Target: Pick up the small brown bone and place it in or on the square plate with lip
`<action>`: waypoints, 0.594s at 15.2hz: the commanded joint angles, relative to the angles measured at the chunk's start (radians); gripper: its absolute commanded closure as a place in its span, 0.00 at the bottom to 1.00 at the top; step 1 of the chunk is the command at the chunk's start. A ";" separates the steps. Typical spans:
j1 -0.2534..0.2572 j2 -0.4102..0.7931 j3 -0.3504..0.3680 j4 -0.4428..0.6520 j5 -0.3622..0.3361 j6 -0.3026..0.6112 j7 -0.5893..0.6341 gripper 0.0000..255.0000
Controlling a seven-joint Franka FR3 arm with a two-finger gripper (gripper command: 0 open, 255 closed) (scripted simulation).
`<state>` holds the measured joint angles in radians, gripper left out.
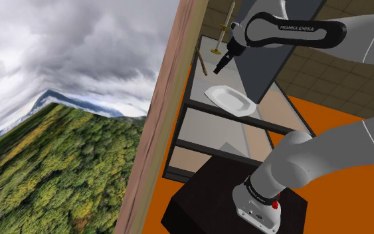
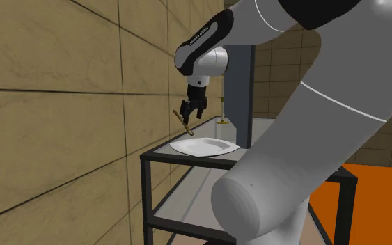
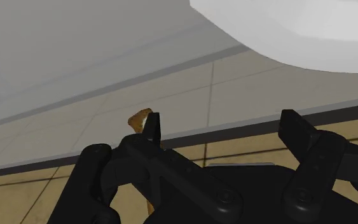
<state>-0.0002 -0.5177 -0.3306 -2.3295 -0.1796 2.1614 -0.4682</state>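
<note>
The small brown bone [image 2: 181, 122] is a thin slanted stick beside the tiled wall, at the far edge of the table top. It also appears as the bone [image 1: 203, 60] by the wooden wall edge. My gripper [image 2: 190, 117] hangs open just above and beside it, fingers apart and holding nothing. In the wrist view one end of the bone [image 3: 139, 118] pokes out behind one finger [image 3: 152, 127], outside the gap of the gripper [image 3: 222, 124]. The square plate with lip [image 2: 202, 146] is white and lies on the table next to the gripper [image 1: 220, 68]; the plate [image 1: 230, 100] is empty.
A gold candlestick-like object [image 2: 222, 115] stands on the table behind the plate. The table [image 2: 187, 161] has a dark frame and a lower shelf. A tiled wall [image 2: 62, 104] runs close along it. My dark stand [image 1: 205, 199] sits on an orange floor.
</note>
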 commanded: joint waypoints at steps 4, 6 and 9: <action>0.048 0.138 -0.112 0.068 0.080 0.188 -0.134 0.00; 0.077 0.196 -0.161 0.108 0.136 0.248 -0.201 0.00; 0.123 0.279 -0.230 0.171 0.241 0.315 -0.308 0.00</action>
<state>0.1096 -0.2631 -0.5342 -2.1828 0.0252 2.4585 -0.7331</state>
